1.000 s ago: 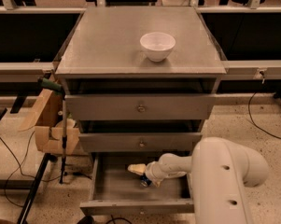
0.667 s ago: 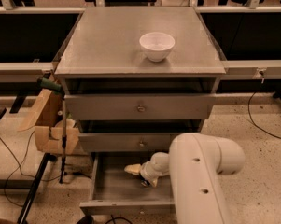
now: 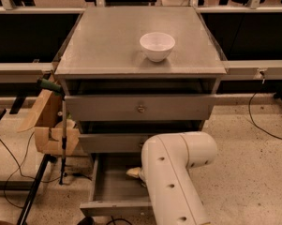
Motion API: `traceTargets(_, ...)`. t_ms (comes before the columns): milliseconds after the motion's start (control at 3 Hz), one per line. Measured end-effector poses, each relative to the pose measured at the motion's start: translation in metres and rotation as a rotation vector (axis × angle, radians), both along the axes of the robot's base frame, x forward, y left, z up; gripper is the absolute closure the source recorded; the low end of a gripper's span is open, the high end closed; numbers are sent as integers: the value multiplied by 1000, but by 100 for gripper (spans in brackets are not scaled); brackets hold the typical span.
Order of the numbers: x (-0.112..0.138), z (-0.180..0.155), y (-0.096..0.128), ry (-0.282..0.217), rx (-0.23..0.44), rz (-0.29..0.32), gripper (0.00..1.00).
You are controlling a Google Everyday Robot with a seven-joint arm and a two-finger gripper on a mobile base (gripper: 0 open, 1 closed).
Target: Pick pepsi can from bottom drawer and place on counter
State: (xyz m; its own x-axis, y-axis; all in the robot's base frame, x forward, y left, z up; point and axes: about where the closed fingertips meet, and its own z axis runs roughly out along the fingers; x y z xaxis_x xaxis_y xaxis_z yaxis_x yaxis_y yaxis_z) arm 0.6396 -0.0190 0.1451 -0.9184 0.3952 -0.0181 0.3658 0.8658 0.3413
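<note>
At the left, the bottom drawer [image 3: 113, 187] stands pulled open, so we judge that step done. Inside it we see the pale tip of the gripper [image 3: 134, 173], the rest hidden behind the white arm [image 3: 178, 172]; whether it is open or holds anything we cannot tell. The pepsi can shows nowhere. The counter [image 3: 196, 55] bears a white bowl [image 3: 157, 46] and no can, so lifting and placing remain.

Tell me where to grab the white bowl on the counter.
Take the white bowl by its rim, coming straight down from above: it sits upright on the counter, mouth open, and its rounded sides would likely slip in a side grip. The hand is low in the bottom drawer, mostly hidden behind the arm.
</note>
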Motion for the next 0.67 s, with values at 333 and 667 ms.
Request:
traceTargets(333,5,-5,-9,-7,-29,-44,0)
traceTargets(667,33,-7,-21,-41,-55,-62,0)
